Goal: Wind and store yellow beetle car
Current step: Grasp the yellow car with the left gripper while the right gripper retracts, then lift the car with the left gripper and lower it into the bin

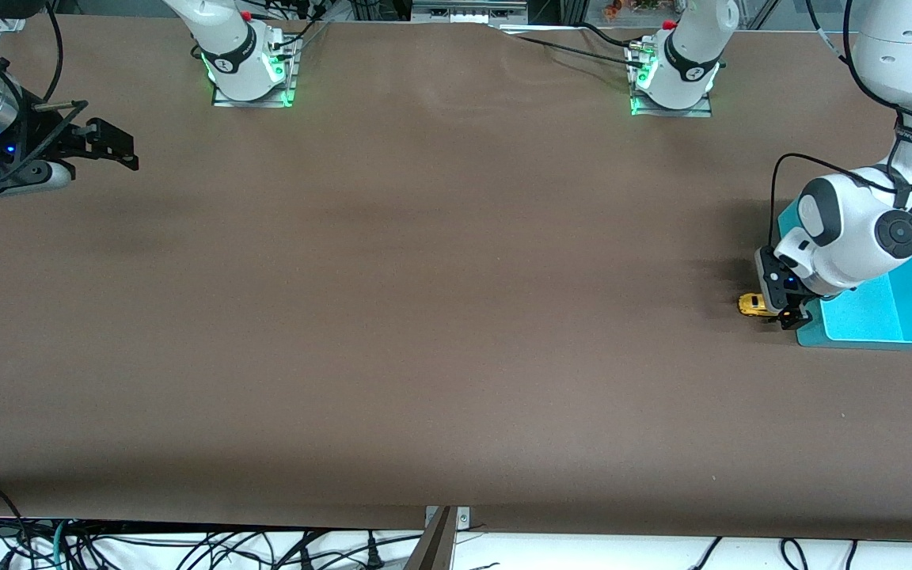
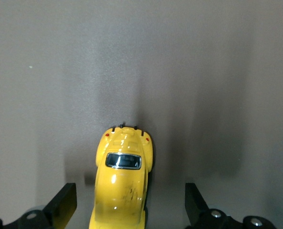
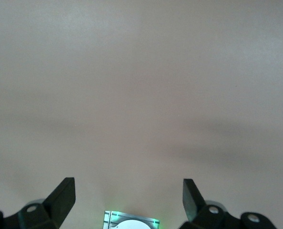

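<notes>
The yellow beetle car [image 1: 754, 305] stands on the brown table right beside the turquoise tray [image 1: 887, 315], at the left arm's end. My left gripper [image 1: 791, 314] is down low at the car and hides part of it. In the left wrist view the yellow beetle car [image 2: 121, 183] lies between the two black fingers [image 2: 64, 204], with a gap on each side. The left gripper [image 2: 129, 205] is open and touches nothing. My right gripper [image 1: 112, 147] waits open in the air over the right arm's end of the table, and nothing is between its fingers [image 3: 63, 195].
The turquoise tray has nothing in the part that shows; the left arm's wrist covers its end toward the bases. The two arm bases [image 1: 252, 75] [image 1: 674, 79] stand along the table's edge farthest from the front camera. Cables hang below the edge nearest it.
</notes>
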